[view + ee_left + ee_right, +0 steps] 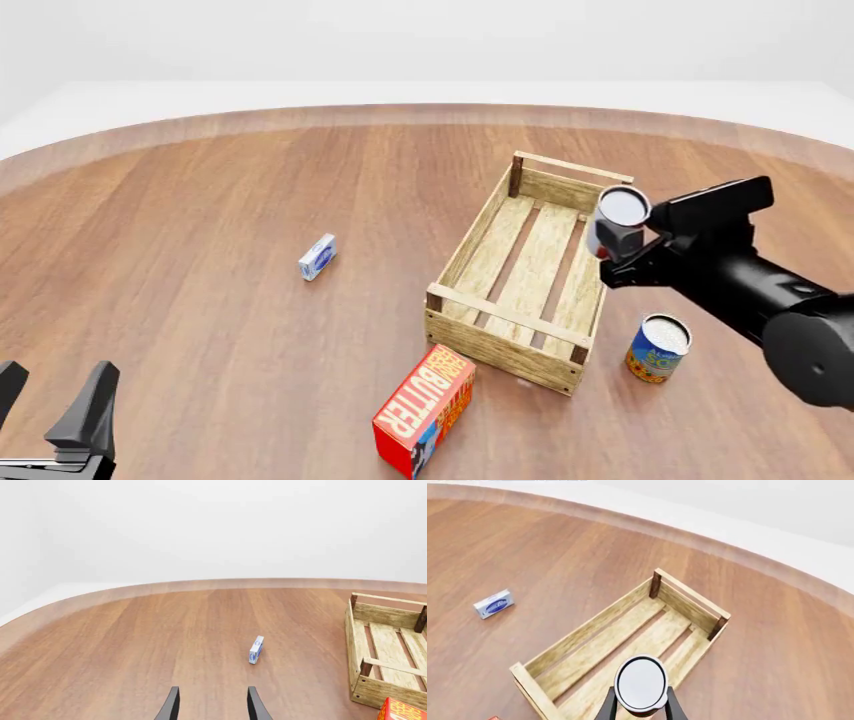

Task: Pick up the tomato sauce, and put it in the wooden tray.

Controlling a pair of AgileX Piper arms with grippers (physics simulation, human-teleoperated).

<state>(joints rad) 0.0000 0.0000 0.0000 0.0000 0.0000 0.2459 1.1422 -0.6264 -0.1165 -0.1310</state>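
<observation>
The tomato sauce (622,208) is a small can with a silvery-white top; most of its label is hidden. My right gripper (613,238) is shut on it and holds it upright in the air above the right side of the wooden tray (505,350). In the right wrist view the can's top (640,681) sits between my fingers (608,709), with the tray's slatted bottom and long wall (584,632) below it. My left gripper (51,396) is open and empty at the near left, far from the tray; its fingers (171,706) show in the left wrist view.
A blue-and-orange can (658,348) stands on the table right of the tray. A red-orange butter box (424,410) lies by the tray's near corner. A small blue-and-white box (316,257) lies left of the tray, ahead of my left gripper (256,649).
</observation>
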